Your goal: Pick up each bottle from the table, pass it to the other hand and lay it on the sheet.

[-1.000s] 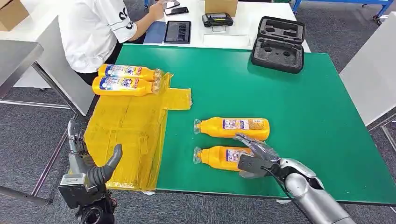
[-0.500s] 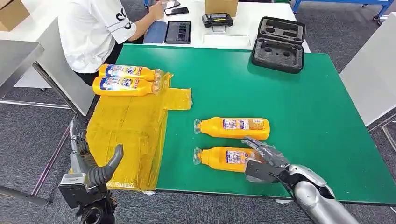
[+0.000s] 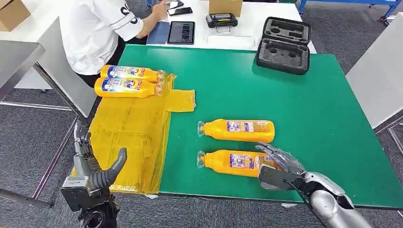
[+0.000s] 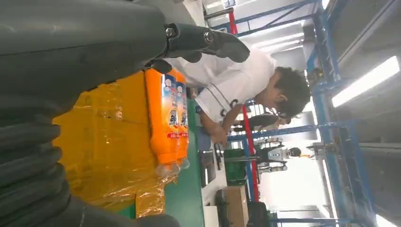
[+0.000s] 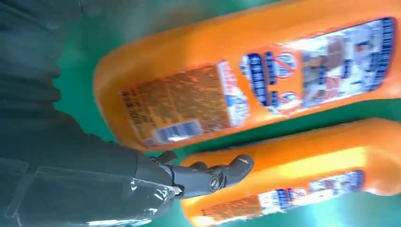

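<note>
Grey carpet surrounded the green table [image 3: 294, 95], whose left edge was covered by a crinkled yellow sheet [image 3: 128, 137] that hung over the near-left corner. Two orange bottles [image 3: 128, 80] lay side by side on the sheet at its far end, caps pointing toward the table's middle. Two more orange bottles lay on the bare green surface near the front edge, parallel to it, caps pointing toward the sheet: the farther bottle [image 3: 236, 130] and the nearer bottle [image 3: 230, 162], just apart from each other.

The right hand [image 3: 278, 166] rested at the base end of the nearer bottle, its fingers [image 3: 280, 154] spread over the bottle's end; whether they actually gripped it could not be told. In the right wrist view a dark finger [image 5: 213, 176] showed across the farther bottle, beside the nearer one.

The left hand [image 3: 95, 173] hovered off the table's near-left corner, holding nothing, fingers apart and thumb raised toward the sheet.

At the far edge sat an open black foam-lined case [image 3: 283, 45]. Beyond it, on a white table [image 3: 256, 23], lay a tablet [image 3: 180, 32], and a person in a white shirt [image 3: 95, 33] sat by the far-left corner.
</note>
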Controlling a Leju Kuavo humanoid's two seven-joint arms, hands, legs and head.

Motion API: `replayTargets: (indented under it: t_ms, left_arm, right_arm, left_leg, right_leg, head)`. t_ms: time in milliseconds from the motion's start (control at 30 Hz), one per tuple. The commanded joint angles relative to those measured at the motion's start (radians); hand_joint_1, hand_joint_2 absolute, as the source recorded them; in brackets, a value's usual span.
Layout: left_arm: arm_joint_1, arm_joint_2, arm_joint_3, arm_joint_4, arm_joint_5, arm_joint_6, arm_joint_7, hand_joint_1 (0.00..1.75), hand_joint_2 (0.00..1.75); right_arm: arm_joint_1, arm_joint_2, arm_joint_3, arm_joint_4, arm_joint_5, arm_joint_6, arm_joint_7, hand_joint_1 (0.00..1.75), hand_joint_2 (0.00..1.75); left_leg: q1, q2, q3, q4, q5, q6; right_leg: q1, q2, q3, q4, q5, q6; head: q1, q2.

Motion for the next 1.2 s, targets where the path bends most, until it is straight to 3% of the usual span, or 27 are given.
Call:
replayTargets:
  t_ms: [33,367,467,633,1200]
  left_arm:
    - [-0.039,-0.003,0.019,0.089,0.008,-0.02,0.003,0.0,1.75]
    - [-0.019,-0.014,0.03,0.065,0.002,-0.018,0.003,0.0,1.75]
    - [-0.024,-0.022,0.042,0.07,0.001,-0.021,0.003,0.0,1.75]
    - [-0.033,-0.024,0.046,0.076,0.001,-0.022,0.003,0.0,1.75]
    - [-0.031,-0.013,0.035,0.08,0.019,-0.02,0.003,0.0,1.75]
  right_arm:
    - [0.007,0.013,-0.04,0.028,0.006,0.015,0.014,0.0,1.75]
    - [-0.076,0.045,-0.001,0.129,0.036,0.047,0.003,0.0,1.75]
    - [-0.184,0.059,0.044,0.233,0.018,0.07,-0.01,0.0,1.75]
    - [-0.228,0.082,0.078,0.288,0.015,0.064,-0.019,0.0,1.75]
    - [-0.236,0.058,0.102,0.29,-0.005,0.079,-0.025,0.0,1.75]
  left_leg:
    - [0.0,0.001,0.005,-0.001,-0.001,-0.001]
    - [0.001,0.003,0.007,-0.001,-0.003,-0.002]
    - [0.001,0.005,0.007,-0.001,-0.003,-0.002]
    - [0.001,0.005,0.007,-0.001,-0.002,-0.002]
    - [0.0,0.003,0.005,-0.001,-0.001,-0.001]
  right_leg:
    - [0.0,0.001,0.004,-0.001,-0.001,-0.002]
    - [0.001,0.003,0.007,-0.001,-0.001,-0.002]
    - [0.001,0.005,0.006,-0.001,-0.001,-0.002]
    - [0.001,0.005,0.006,-0.002,0.0,-0.002]
    - [0.001,0.003,0.005,-0.001,-0.001,-0.002]
  head:
    - [0.0,0.0]
    - [0.0,0.0]
    - [0.0,0.0]
    - [0.0,0.0]
    - [0.0,0.0]
